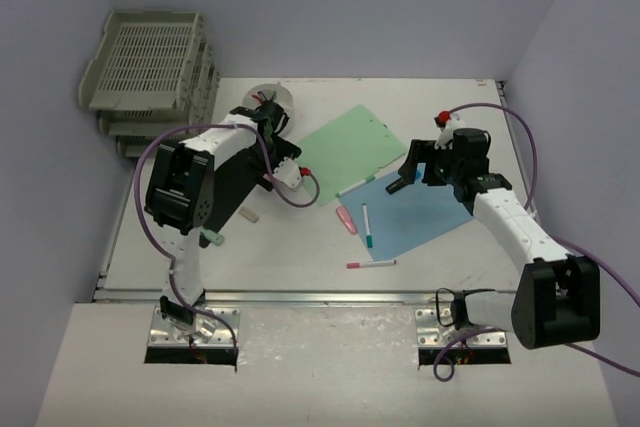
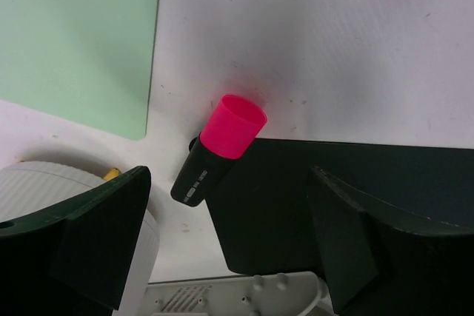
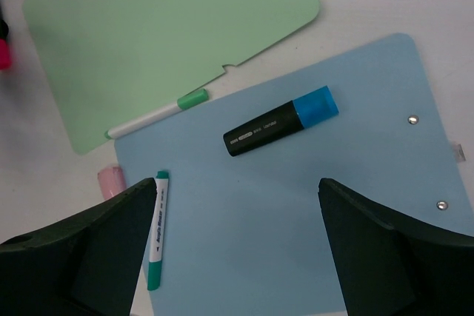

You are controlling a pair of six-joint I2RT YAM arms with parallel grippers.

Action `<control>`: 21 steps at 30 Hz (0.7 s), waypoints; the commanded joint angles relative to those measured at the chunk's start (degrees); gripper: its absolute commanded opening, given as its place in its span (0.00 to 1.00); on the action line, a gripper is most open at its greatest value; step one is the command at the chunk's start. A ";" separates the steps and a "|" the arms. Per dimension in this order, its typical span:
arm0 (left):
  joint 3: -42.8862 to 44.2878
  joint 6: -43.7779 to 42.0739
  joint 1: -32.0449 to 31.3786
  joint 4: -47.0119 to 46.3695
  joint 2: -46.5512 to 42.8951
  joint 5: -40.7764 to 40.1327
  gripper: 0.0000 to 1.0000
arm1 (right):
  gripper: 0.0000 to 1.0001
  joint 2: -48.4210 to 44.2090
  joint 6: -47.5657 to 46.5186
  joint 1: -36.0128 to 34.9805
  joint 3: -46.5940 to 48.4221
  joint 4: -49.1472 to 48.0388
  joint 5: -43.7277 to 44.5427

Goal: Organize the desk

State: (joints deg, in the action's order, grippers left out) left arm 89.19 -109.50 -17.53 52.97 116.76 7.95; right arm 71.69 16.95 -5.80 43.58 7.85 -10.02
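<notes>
Tabletop [image 1: 450, 107], white with a metal rail [image 1: 300, 296] along its near edge, fills the top view from wall to wall, and we find it scattered with things. Grey trays [image 1: 150, 67] are stacked at its far left corner. A green folder [image 1: 350, 147] lies near the middle, with a blue folder [image 1: 425, 222] to its right and nearer the rail, the two meeting at their edges. A teal pen [image 1: 366, 227] lies at the blue folder's left edge, and a pink-tipped pen [image 1: 370, 264] lies on the bare tabletop near the rail. The left arm [image 1: 200, 177] bends over the left side. The right arm [image 1: 505, 217] reaches over the blue folder.

From the left wrist, we see the left jaws released and gripping nothing, fingers [image 2: 89, 234] wide apart at the bottom corners. Between them a pink highlighter [image 2: 218, 149] leans tilted against a black slab [image 2: 355, 168] that we cannot identify, touching neither finger.

From the right wrist, the right jaws are likewise spread and empty, fingers [image 3: 392, 249] above the blue folder. A blue highlighter [image 3: 281, 121] lies flat on that folder. A white pen [image 3: 159, 112] with a green cap lies along the seam between the two folders. A small pink block [image 3: 111, 180] sits on the tabletop just beside the blue folder's corner.
</notes>
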 commanded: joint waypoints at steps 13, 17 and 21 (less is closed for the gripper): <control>-4.05 -17.52 -4.27 -9.75 3.07 -6.93 0.64 | 0.86 1.34 1.72 4.12 -0.59 -2.28 -5.12; -4.64 -18.56 -5.68 -9.91 4.04 -9.57 0.62 | 0.85 4.39 3.71 6.22 1.61 -0.71 -7.87; -4.64 -20.55 -6.11 -10.08 5.33 -12.42 0.53 | 0.81 6.35 5.93 9.22 3.72 -0.12 -10.36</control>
State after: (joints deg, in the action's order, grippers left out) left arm 85.32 -113.59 -23.02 43.55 120.18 -2.08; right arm 77.05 20.03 1.19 43.37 8.33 -16.86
